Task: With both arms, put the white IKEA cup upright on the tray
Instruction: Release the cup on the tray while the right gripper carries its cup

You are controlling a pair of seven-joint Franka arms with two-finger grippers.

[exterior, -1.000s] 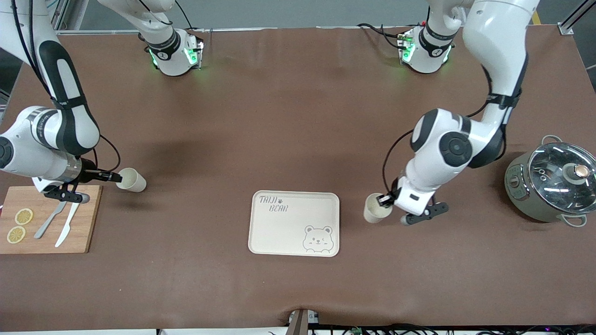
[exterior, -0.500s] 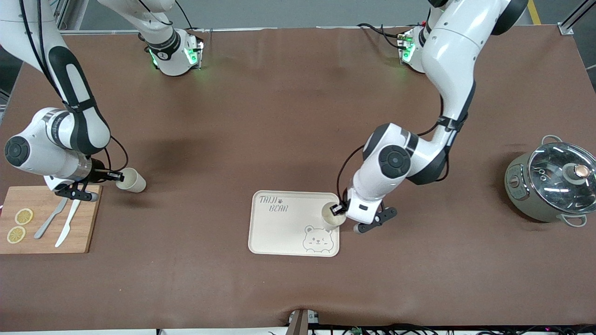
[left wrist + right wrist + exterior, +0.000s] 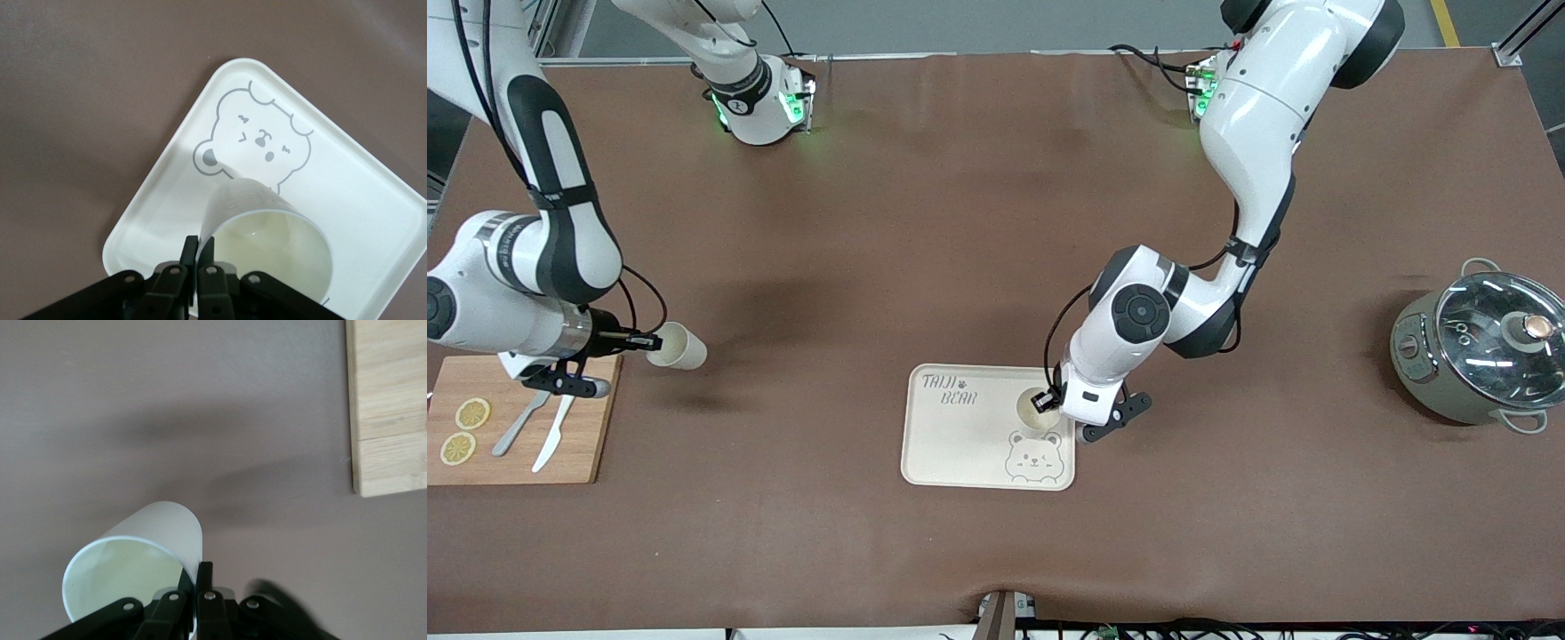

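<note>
The right gripper point(image 3: 643, 340) pinched the rim of one white cup point(image 3: 677, 346) beside the cutting board point(image 3: 516, 425), while the left gripper point(image 3: 1042, 401) pinched another cup point(image 3: 1032, 411) over the tray point(image 3: 951, 440), just above its bear drawing.

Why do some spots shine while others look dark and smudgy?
Front view: overhead light glares on the pot's glass lid, and the arms cast soft dark patches on the table. Right wrist view: the right gripper and its cup throw a shadow on the table.
</note>
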